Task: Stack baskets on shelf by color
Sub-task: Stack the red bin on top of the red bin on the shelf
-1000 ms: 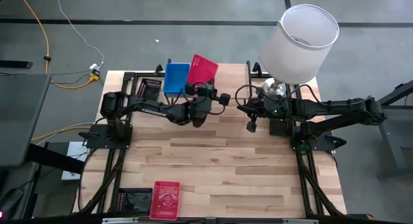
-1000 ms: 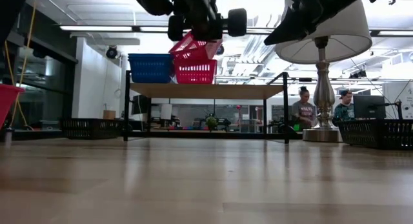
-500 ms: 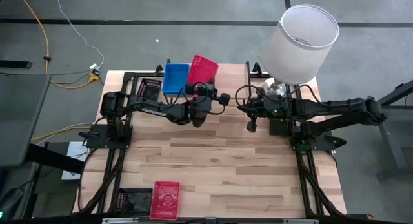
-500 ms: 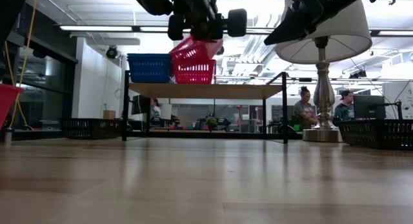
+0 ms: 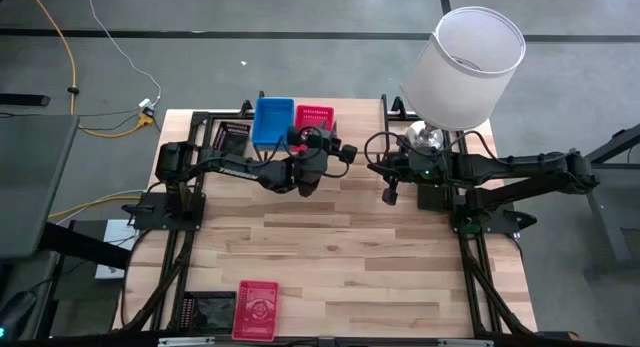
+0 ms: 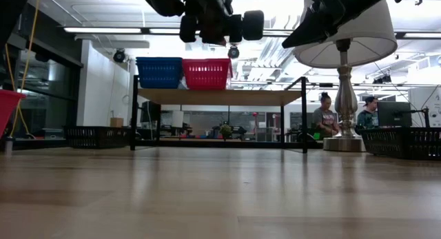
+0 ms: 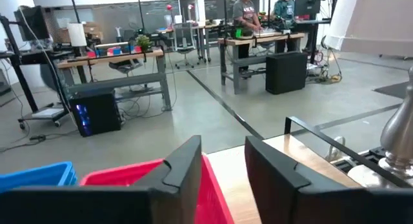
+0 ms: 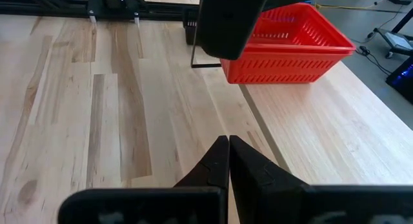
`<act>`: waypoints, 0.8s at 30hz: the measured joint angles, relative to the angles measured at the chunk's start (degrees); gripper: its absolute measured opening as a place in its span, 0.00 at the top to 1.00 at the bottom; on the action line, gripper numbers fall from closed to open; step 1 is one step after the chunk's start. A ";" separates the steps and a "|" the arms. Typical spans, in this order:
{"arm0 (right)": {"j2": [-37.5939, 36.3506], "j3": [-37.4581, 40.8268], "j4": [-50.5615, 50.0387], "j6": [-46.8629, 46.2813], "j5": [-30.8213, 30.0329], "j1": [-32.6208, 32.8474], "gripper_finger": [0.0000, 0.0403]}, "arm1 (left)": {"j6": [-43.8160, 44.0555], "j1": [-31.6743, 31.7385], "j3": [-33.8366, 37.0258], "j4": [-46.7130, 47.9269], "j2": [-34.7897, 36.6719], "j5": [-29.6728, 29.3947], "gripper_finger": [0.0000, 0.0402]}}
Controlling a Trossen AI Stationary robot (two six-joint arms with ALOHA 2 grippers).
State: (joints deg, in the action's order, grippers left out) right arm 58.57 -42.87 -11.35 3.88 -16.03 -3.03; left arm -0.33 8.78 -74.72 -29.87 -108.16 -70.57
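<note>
On the shelf [image 6: 210, 96] a blue basket [image 5: 273, 120] [image 6: 160, 72] and a red basket [image 5: 314, 117] [image 6: 207, 73] sit side by side, both level on the plank top. My left gripper [image 5: 318, 147] [image 6: 210, 34] hovers just above the red basket's near rim and is open. In the left wrist view its fingers [image 7: 187, 175] stand over the red rim [image 7: 129, 179], next to the blue basket [image 7: 32, 175]. My right gripper [image 5: 390, 194] [image 8: 228, 153] is shut, raised over the table right of centre. Another red basket [image 5: 255, 309] [image 8: 284, 43] lies at the near edge.
A lamp with a white shade [image 5: 470, 67] and metal base [image 6: 346, 139] stands at the far right corner. Black baskets lie beside the shelf [image 5: 235, 137] [image 6: 96, 136], at the right [image 6: 406, 141] and at the near edge [image 5: 208, 309]. People stand in the room beyond [image 6: 324, 111].
The red basket that hung tilted from my left gripper above the shelf has dropped out of it. It now sits level on the red basket on the shelf, beside the blue one. Neither arm has moved visibly.
</note>
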 joint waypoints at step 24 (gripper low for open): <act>-0.26 0.07 -2.60 1.20 10.78 0.02 1.00 | 6.55 -13.31 12.92 61.95 46.48 56.18 0.61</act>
State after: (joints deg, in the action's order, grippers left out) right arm 58.30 -42.81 -13.96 5.08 -5.26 -3.01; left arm 6.22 -4.53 -61.80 32.08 -61.67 -14.38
